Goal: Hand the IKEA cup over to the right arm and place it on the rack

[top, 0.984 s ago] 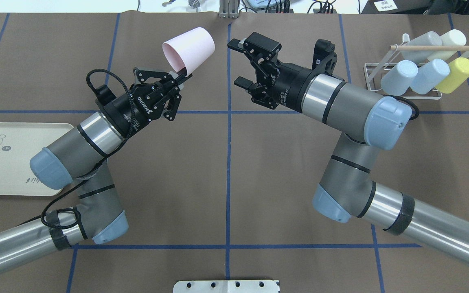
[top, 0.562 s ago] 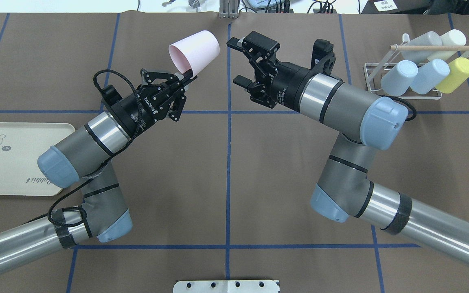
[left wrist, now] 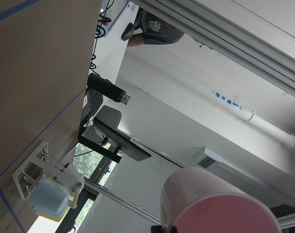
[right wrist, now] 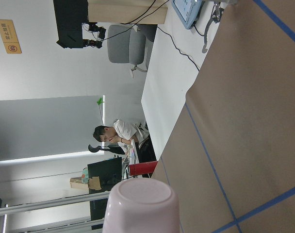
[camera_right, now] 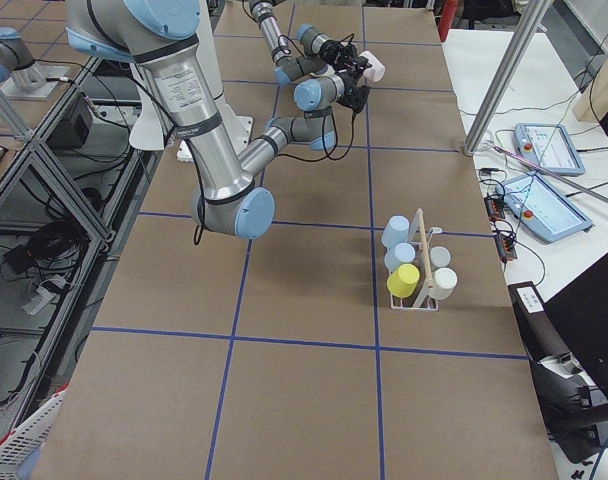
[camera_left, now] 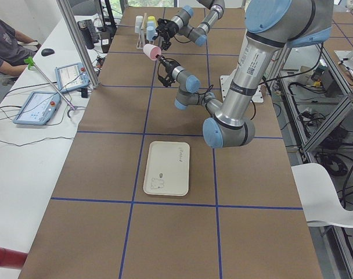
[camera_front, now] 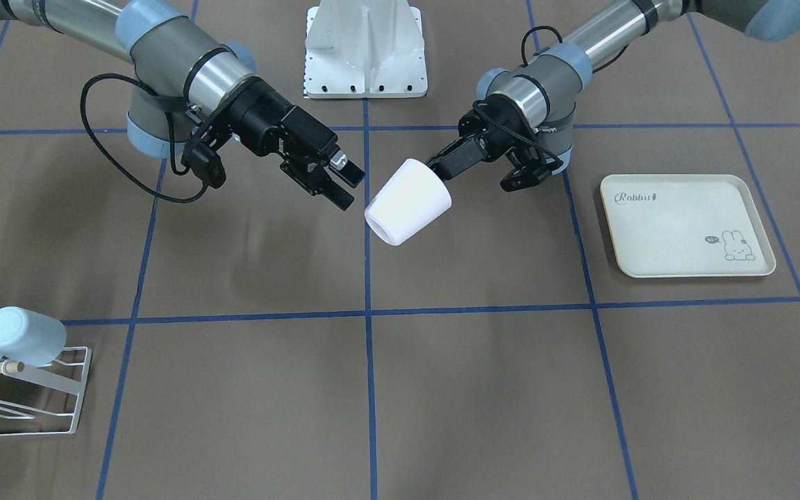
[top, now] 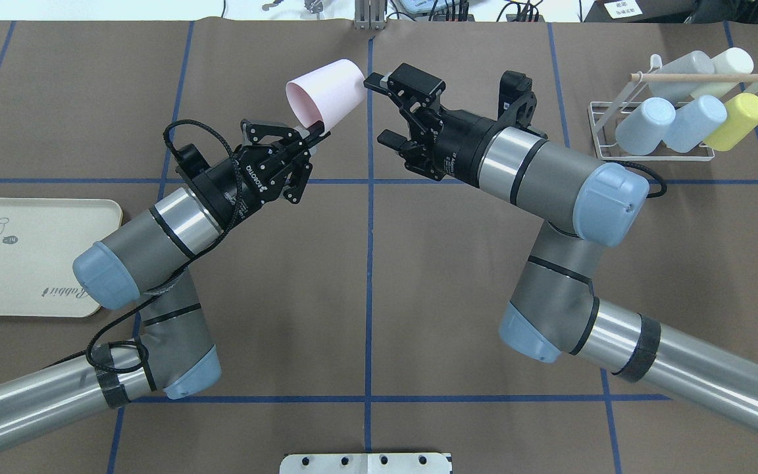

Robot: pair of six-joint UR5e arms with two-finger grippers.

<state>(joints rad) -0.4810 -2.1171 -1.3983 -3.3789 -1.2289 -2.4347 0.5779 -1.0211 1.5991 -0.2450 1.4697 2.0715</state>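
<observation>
The IKEA cup is pale pink and held in the air, tilted, its base pointing at the right arm. My left gripper is shut on the cup's rim. The right arm's gripper stands open just right of the cup, its upper finger close to the base without touching. In the front-facing view the cup hangs between the left gripper and the right gripper. The cup fills the left wrist view's bottom, and the right wrist view shows the cup's base. The white wire rack stands at the far right.
Several cups, blue, yellow, white and grey, lie on the rack's prongs under a wooden dowel. A cream rabbit-print tray lies at the left edge. A person sits at a side desk with screens and cables.
The left arm has carried the cup to the right, up to the right gripper. The right gripper has edged left toward it and stayed open.
</observation>
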